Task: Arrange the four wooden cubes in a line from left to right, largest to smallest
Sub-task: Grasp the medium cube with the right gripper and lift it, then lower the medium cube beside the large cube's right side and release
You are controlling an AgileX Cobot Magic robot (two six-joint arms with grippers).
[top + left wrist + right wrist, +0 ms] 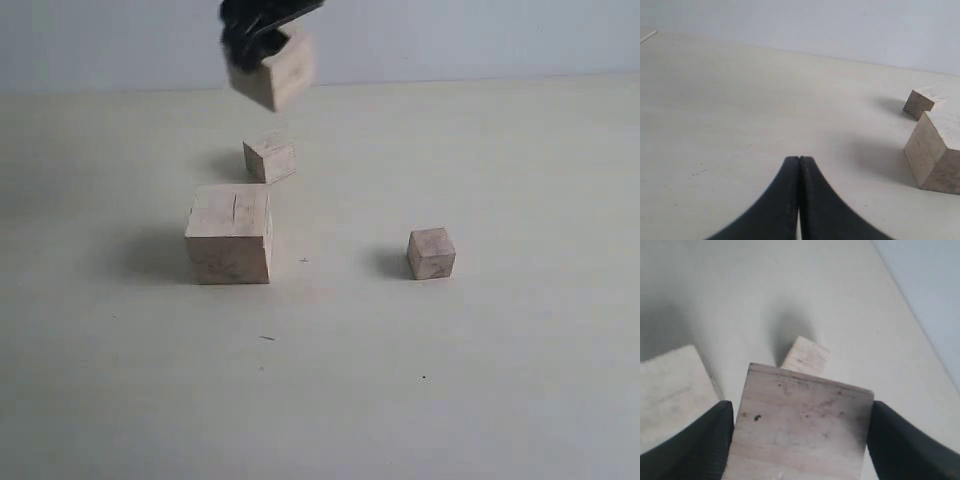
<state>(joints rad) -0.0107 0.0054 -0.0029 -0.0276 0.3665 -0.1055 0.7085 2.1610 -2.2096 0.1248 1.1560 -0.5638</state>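
— While the right gripper hangs high over the table, what does it carry?
— 1 wooden cube, probably the 2nd largest of 4; its fingers clamp 2 opposite flat faces.
— And the others?
— All on the table; the largest cube, slit on top; a smaller cube just behind it; the smallest cube well apart to the right.
— The left gripper?
— Pressed closed, holding nothing.
— How will the wood handle?
— Light, rigid, perhaps slick; grip flat sides squarely.
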